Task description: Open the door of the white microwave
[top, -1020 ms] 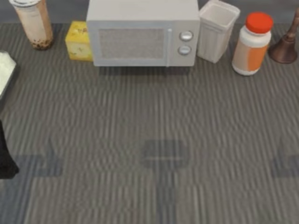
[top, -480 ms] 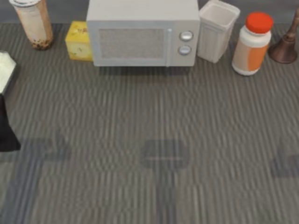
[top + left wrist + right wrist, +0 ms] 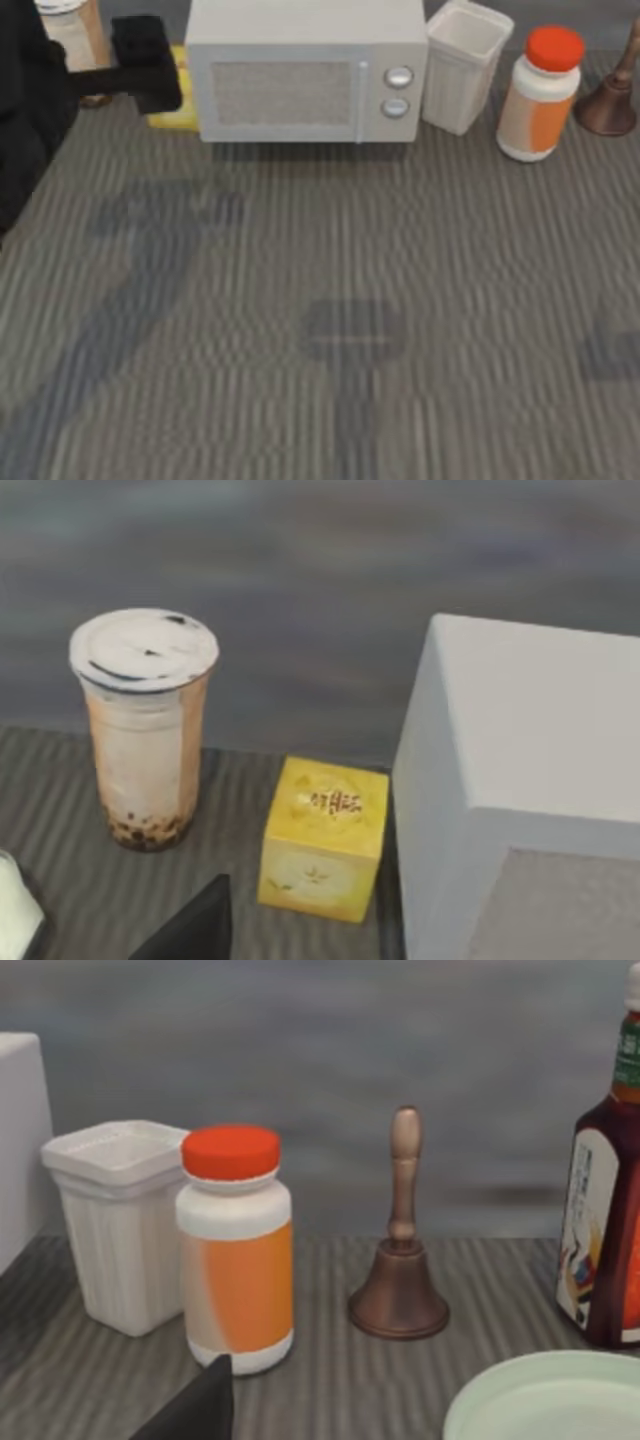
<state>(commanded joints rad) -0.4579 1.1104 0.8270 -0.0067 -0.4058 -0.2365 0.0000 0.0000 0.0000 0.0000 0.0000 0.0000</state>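
The white microwave (image 3: 305, 70) stands at the back of the table, its two knobs (image 3: 398, 90) at the front right. Its door (image 3: 280, 92) is shut flat, with the slim handle (image 3: 362, 100) just left of the knobs. My left gripper (image 3: 148, 65) hovers by the microwave's left side, above the yellow box (image 3: 170, 118), far from the handle. One dark fingertip (image 3: 200, 925) shows off-centre in the left wrist view, with the microwave's left corner (image 3: 520, 770) ahead; the jaws stand open and empty. My right gripper is outside the top view; only one fingertip (image 3: 200, 1405) shows, also off-centre.
A bubble-tea cup (image 3: 145, 740) and a yellow box (image 3: 325, 840) sit left of the microwave. To its right stand a white square tub (image 3: 465, 65), an orange-capped bottle (image 3: 540, 92) and a bronze bell (image 3: 610, 100). A sauce bottle (image 3: 605, 1210) and a pale green plate (image 3: 555, 1400) lie farther right.
My left arm has swung from the table's left edge up to the back left, and its gripper now hangs beside the microwave. Nothing else has moved.
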